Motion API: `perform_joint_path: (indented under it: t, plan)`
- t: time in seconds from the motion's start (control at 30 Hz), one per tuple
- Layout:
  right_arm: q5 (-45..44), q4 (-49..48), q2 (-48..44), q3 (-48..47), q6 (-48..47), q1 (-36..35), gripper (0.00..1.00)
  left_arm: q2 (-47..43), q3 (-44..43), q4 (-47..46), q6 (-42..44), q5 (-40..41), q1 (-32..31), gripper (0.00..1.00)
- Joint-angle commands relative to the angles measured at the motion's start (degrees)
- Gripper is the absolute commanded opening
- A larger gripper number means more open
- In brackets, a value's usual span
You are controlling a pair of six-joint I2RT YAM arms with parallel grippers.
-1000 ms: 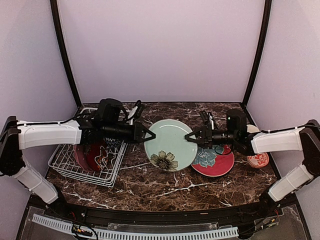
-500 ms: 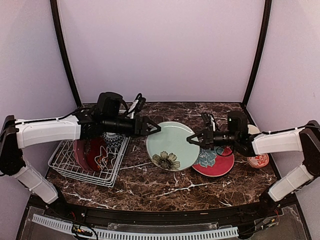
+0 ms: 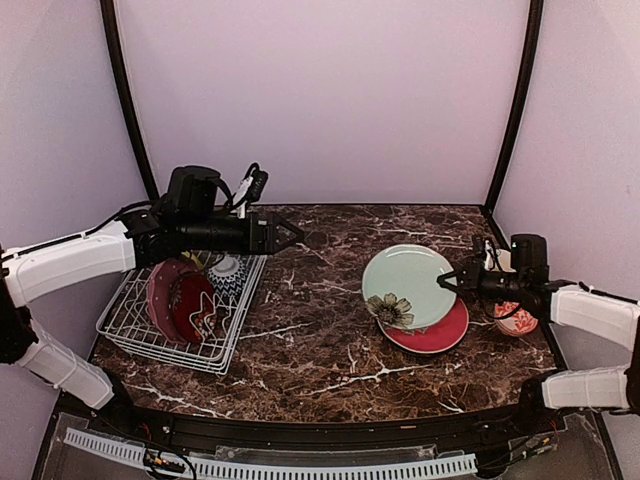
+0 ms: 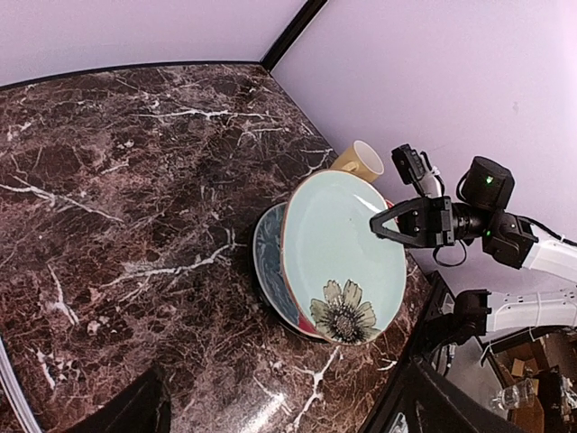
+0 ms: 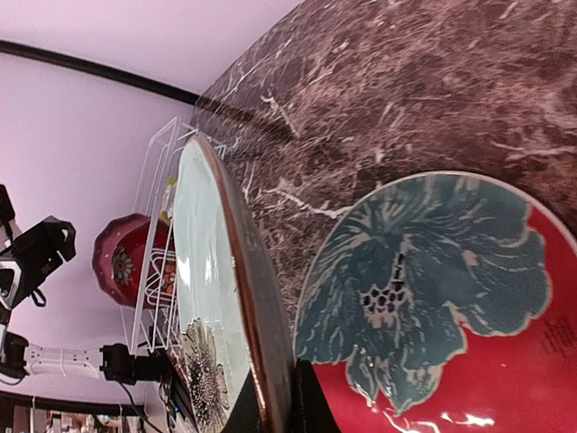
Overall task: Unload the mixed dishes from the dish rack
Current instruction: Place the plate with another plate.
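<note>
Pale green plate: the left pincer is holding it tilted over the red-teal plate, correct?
No, the right pincer is holding the pale green plate tilted over the red-teal plate; the left pincer is open near the dish rack. The top external view shows it.

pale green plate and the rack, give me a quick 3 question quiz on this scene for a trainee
1. Which end effector grips the pale green plate? A left, B right, C neither.
2. True or false: the dish rack holds no dishes.
3. Fill in: the pale green plate hangs tilted over the ___ plate.
Key:
1. B. The right end effector is shut on its rim; the left end effector is open near the rack.
2. False. Dark red dishes stand in it.
3. The red-teal plate.
</note>
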State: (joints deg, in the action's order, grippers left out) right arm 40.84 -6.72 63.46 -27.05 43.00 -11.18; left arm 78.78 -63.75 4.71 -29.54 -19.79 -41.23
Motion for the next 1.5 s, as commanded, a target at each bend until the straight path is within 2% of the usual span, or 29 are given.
perform_joint_path:
  t: [0.0,0.13,0.77,1.27,1.47]
  plan:
    - [2.3,5.3,-4.4,1.9,-4.5,6.4,0.00,-1.4,-2.0,3.3,2.7,1.9,0.6,0.88]
    - [5.5,6.5,-1.7,2.6,-6.4,10.5,0.00,-0.5,-3.1,4.0,3.0,1.7,0.7,0.89]
    - [2.9,6.0,7.1,1.8,-12.2,10.6,0.02,0.7,-4.7,5.0,3.0,1.9,0.8,0.88]
    - [-4.9,15.4,4.4,-0.8,-15.2,10.1,0.57,1.3,-5.6,7.1,5.4,2.9,0.9,0.88]
    - [-6.9,18.5,4.0,-1.8,-16.2,9.4,0.73,0.8,-6.4,9.9,7.5,4.8,0.9,0.88]
